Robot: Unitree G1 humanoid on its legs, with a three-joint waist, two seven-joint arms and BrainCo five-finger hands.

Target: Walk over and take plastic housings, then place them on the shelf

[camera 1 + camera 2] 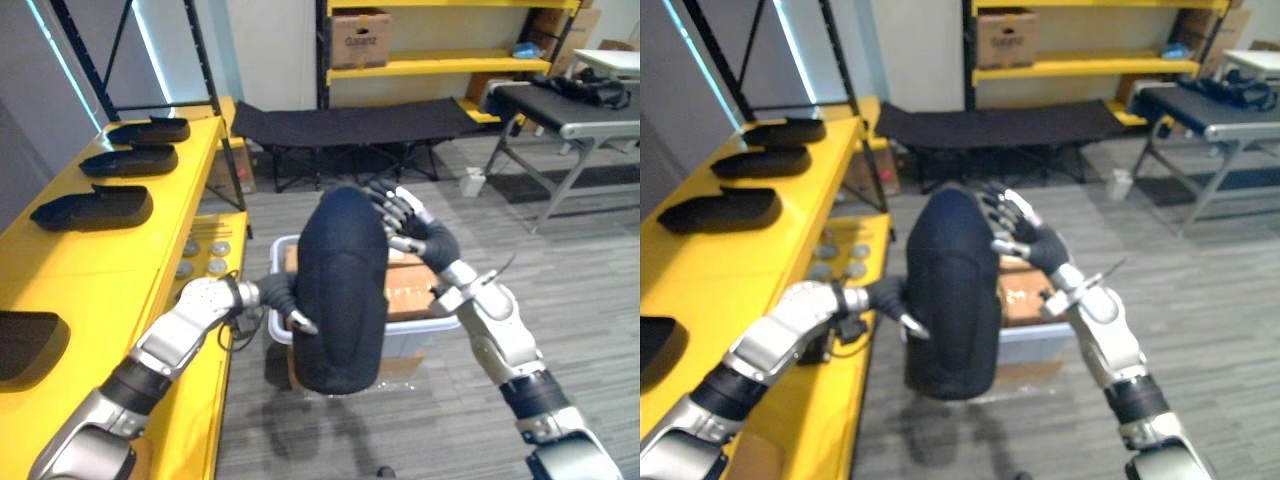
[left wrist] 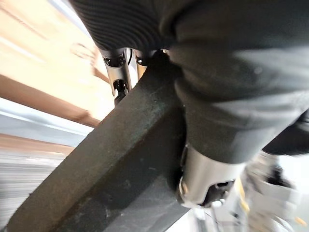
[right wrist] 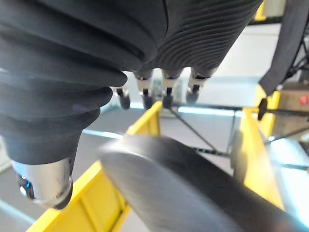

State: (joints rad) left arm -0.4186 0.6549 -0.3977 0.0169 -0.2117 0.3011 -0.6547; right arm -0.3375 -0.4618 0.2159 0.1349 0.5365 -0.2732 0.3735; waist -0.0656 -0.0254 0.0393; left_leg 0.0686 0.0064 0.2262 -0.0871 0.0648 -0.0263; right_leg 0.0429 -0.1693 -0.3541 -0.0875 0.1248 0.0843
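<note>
The robot stands with one big black plastic housing [image 1: 342, 290] held upright in front of it, dead centre, rounded end up; only the left hand holds it. The left hand [image 1: 285, 298] has it at about 8 o'clock on the shell, fingers [image 2: 118, 72] hooked round the lower edge with the thumb on the other face, so that hand is closed on the housing. The right hand [image 1: 405, 228] sits at about 1 o'clock by the shell, fingers open at the upper right edge and not gripping it.

Behind the housing, showing from 3 to 5 o'clock, is a pale plastic bin [image 1: 425, 335] with a brown cardboard box [image 1: 410, 285] in it; the housing hangs in front of the bin, not inside it.

Off at 9 o'clock runs the yellow shelf [image 1: 120, 260]; four more black housings lie flat on it in a line, well apart: the far one [image 1: 150, 130] at 11 o'clock, the next [image 1: 130, 160], a third [image 1: 95, 207], and the nearest [image 1: 25, 345] cut off by the frame at 8 o'clock.

At 12 o'clock stands a black folding cot [image 1: 350, 125]; above it a yellow rack carries a carton [image 1: 360, 38]; at 2 o'clock there is a grey metal table [image 1: 570, 110].
</note>
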